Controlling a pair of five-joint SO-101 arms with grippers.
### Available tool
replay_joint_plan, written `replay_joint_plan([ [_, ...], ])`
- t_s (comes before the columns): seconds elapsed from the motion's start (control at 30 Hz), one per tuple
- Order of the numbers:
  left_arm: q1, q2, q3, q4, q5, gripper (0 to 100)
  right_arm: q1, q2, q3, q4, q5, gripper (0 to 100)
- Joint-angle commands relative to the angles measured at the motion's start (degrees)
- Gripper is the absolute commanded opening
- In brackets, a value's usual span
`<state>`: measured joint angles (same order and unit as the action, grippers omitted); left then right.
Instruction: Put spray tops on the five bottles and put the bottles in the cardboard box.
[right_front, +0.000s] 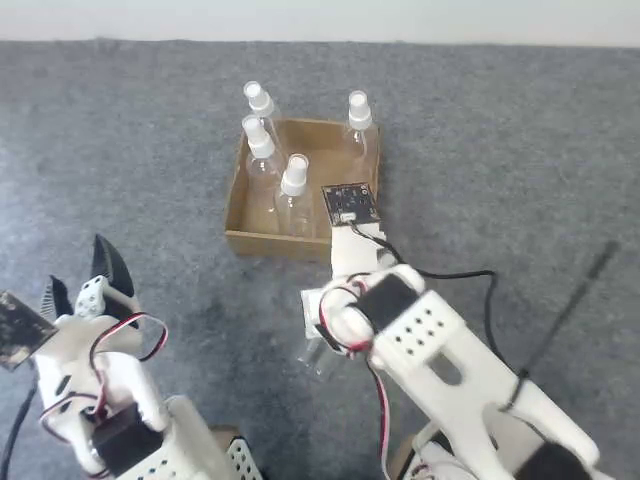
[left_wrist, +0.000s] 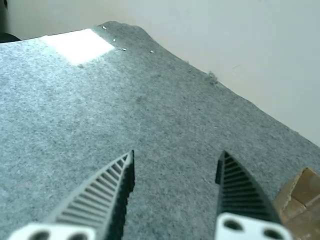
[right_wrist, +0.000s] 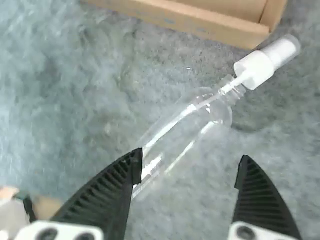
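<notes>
Right wrist view: right end effector (right_wrist: 190, 157) is hanging open over one capped bottle (right_wrist: 185, 130), which is lying on the table (right_wrist: 60, 75) beside the cardboard box (right_wrist: 200, 20). Left end effector (left_wrist: 176, 156) is likewise standing open.

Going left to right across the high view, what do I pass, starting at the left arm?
left gripper, fingers open → cardboard box → bottle in the box's middle → bottle by the box's far right corner
</notes>
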<state>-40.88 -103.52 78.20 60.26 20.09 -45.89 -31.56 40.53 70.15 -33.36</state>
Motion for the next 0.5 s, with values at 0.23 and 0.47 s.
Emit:
replay_joint_plan([
  [0.23,0.18,-0.97,0.22,-2.99,0.7,25,-0.22,16.13,-1.41,-8.48,-6.07,25.5],
  [0.47,0.18,-0.97,2.68,-6.51,0.7,25,0.04,20.35,-1.41,-9.27,-4.84,6.9],
])
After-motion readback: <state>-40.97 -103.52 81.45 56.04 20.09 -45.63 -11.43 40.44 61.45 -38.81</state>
